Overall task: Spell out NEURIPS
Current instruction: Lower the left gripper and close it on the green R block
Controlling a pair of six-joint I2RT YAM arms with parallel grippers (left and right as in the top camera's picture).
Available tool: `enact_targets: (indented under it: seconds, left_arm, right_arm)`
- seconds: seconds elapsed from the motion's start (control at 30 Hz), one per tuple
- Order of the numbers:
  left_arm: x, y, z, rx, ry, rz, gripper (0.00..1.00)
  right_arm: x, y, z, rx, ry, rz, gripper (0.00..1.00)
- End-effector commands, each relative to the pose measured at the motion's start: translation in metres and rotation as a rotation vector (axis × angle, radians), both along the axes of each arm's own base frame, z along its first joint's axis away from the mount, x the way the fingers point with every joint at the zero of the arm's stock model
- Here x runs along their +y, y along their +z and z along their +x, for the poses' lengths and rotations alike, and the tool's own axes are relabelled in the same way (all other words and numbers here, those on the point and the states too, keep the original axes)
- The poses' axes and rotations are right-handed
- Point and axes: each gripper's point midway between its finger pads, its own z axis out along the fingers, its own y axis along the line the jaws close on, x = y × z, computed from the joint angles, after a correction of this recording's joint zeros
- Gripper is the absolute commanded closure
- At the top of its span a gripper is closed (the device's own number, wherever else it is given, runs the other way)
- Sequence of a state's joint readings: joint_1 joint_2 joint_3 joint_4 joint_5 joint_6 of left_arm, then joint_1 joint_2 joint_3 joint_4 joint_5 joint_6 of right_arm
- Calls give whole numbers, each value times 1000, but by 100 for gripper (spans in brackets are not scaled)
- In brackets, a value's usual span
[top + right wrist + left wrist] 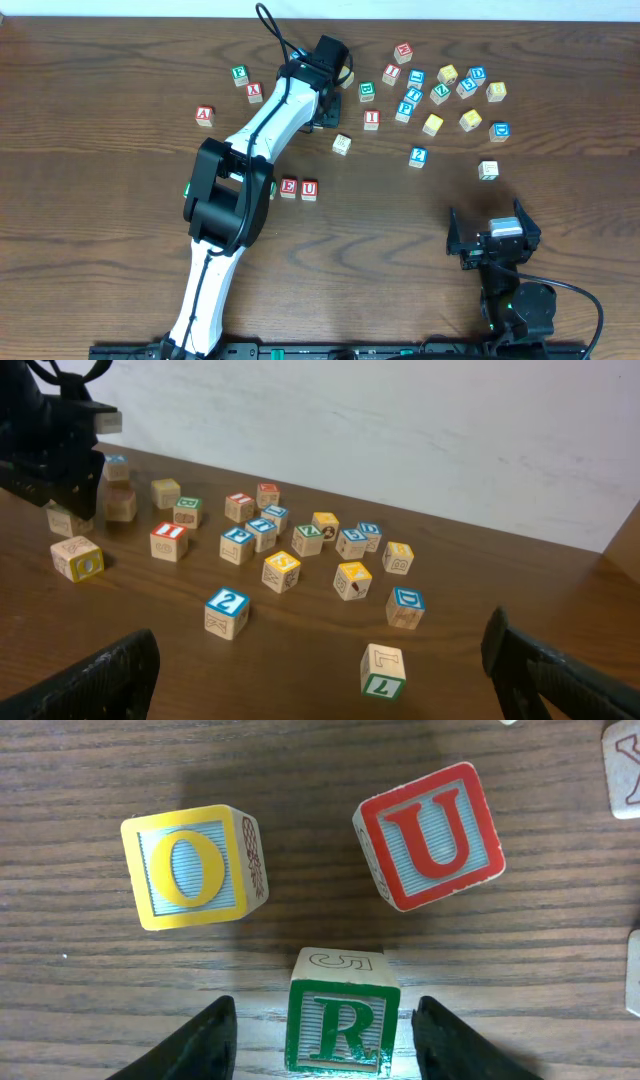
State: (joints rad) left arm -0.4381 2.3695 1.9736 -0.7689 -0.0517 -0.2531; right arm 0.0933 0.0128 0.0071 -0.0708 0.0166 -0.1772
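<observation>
The wooden tabletop [100,250] carries everything. The left arm [250,140] reaches across it toward the far side, where the left fingers [205,1045] stand apart on either side of the green R cube [340,1020], with a gap showing on each side. The right fingers [100,680] are spread wide near the front edge, holding nothing. Loose letter cubes [432,124] are scattered at the far right. A red E cube [289,187] and a red U cube [309,189] sit side by side next to the arm's elbow. A yellow O cube [190,868] and another red U cube [430,835] lie just beyond the R.
</observation>
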Motion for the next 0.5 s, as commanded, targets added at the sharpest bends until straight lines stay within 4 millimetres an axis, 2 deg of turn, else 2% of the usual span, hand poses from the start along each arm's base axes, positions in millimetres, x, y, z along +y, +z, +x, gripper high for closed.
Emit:
enact_targets:
  seconds: [0.0, 0.47]
  left_arm:
    - [4, 1, 7, -14, -1, 11, 48]
    - [5, -2, 4, 0, -1, 17, 48]
  right_arm:
    - [-2, -1, 0, 1, -8, -7, 1]
    - [-2, -1, 0, 1, -8, -7, 1]
